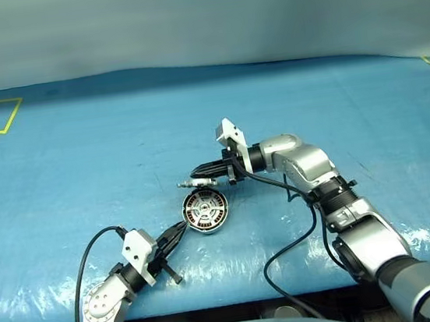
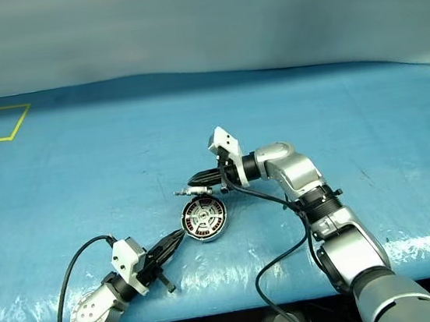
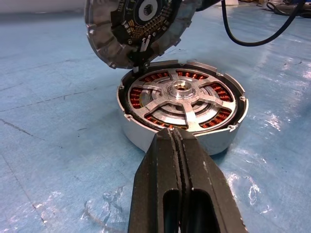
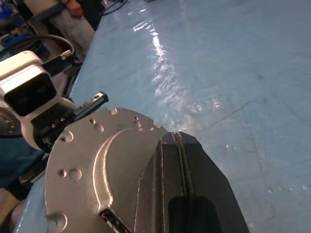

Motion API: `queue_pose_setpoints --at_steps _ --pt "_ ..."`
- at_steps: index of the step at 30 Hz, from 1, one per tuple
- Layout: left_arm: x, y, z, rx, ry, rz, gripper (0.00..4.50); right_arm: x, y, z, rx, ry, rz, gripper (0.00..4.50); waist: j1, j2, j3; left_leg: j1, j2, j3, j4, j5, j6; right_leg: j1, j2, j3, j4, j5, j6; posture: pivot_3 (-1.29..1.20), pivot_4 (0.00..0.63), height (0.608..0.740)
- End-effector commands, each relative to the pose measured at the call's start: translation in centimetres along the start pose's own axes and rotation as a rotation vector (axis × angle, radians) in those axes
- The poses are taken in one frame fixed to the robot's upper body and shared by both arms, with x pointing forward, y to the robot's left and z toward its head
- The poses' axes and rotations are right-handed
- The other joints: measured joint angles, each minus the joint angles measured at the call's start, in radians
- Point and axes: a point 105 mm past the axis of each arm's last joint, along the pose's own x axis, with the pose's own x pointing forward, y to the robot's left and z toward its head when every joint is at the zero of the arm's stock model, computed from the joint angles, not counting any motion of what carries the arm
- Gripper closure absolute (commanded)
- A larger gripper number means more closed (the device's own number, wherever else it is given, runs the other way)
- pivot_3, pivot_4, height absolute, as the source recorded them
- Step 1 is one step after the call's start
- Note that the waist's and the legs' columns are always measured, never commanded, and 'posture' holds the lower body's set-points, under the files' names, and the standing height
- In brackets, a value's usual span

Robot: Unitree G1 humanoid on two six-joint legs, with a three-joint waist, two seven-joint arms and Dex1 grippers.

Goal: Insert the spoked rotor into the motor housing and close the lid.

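The motor housing (image 3: pixel 182 114) sits on the blue table (image 1: pixel 82 162) with the spoked rotor (image 3: pixel 181 94) seated over its copper windings. Its hinged lid (image 3: pixel 138 29) stands half-raised behind it. The right gripper (image 4: pixel 181 145), fingers pressed together, rests against the lid's outer face; the left gripper (image 3: pixel 176 138), likewise closed, touches the housing's near wall.

My head pair looks down over the blue worktop (image 1: pixel 82 162); both wrist cameras sit close, sharing the motor housing (image 3: pixel 182 104) and the lid (image 4: pixel 97 165).
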Motion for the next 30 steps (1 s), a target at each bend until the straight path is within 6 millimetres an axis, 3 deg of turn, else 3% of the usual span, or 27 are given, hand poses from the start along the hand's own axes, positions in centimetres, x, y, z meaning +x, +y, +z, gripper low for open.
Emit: queue_pose_setpoints --at_steps 1,6,14,16,21,24,26,30 --pt "0.0 -0.4 -0.2 -0.016 0.009 -0.013 4.45 0.4 2.2 -0.1 -0.009 -0.015 0.064 4.50 0.000 0.000 0.000 0.000 0.000 0.000 0.000 0.000 0.000 0.000 0.000 0.000 0.000 0.000 0.000 0.00 0.150 0.740" --pt "0.0 -0.2 -0.1 -0.004 0.011 -0.021 4.45 0.9 3.7 -2.3 0.045 -0.015 0.028 4.50 -0.002 0.000 0.000 0.000 0.000 0.000 0.000 0.000 0.000 -0.001 0.000 0.000 0.000 0.000 0.000 0.00 0.150 0.740" --pt "-0.4 0.0 -0.1 0.003 0.017 -0.052 4.45 1.8 3.9 -4.3 0.137 -0.118 -0.153 4.50 -0.004 -0.002 -0.001 0.000 0.000 0.000 0.001 0.000 0.000 0.000 0.000 0.000 0.000 -0.003 -0.004 0.00 0.150 0.740" --pt "-0.4 -0.1 0.2 0.005 0.014 -0.063 4.45 2.0 4.3 -3.8 0.128 -0.158 -0.182 4.50 -0.004 -0.002 -0.001 0.000 0.000 0.000 0.001 0.000 0.000 0.000 0.000 0.000 0.000 -0.003 -0.005 0.00 0.150 0.740" --pt "-0.6 -0.7 1.5 0.016 0.009 -0.089 4.45 1.4 5.1 0.1 0.020 -0.286 -0.321 4.50 -0.004 -0.001 -0.001 -0.002 0.000 0.000 0.000 0.000 0.000 -0.002 0.000 0.001 0.000 -0.003 -0.005 0.00 0.150 0.740" --pt "-0.7 -0.7 1.9 0.022 0.014 -0.080 4.45 0.8 4.8 0.6 -0.054 -0.211 -0.490 4.50 -0.003 -0.001 -0.001 -0.002 0.001 0.000 0.000 0.000 -0.001 -0.003 0.000 0.000 0.000 -0.003 -0.005 0.00 0.150 0.740" --pt "-0.8 -0.5 1.8 0.039 0.019 -0.059 4.50 0.3 4.3 -0.2 -0.095 -0.121 -0.601 4.12 -0.001 -0.002 -0.001 -0.002 0.000 0.000 0.000 0.000 -0.001 -0.003 0.000 0.000 0.000 -0.004 -0.006 0.00 0.150 0.740" --pt "-0.8 -0.3 1.5 0.044 0.020 -0.036 4.50 0.3 5.3 -0.7 -0.047 -0.116 -0.591 2.93 0.002 -0.002 -0.001 -0.002 0.000 0.000 -0.001 0.000 -0.001 -0.004 0.000 0.000 -0.001 -0.004 -0.007 0.00 0.150 0.740"
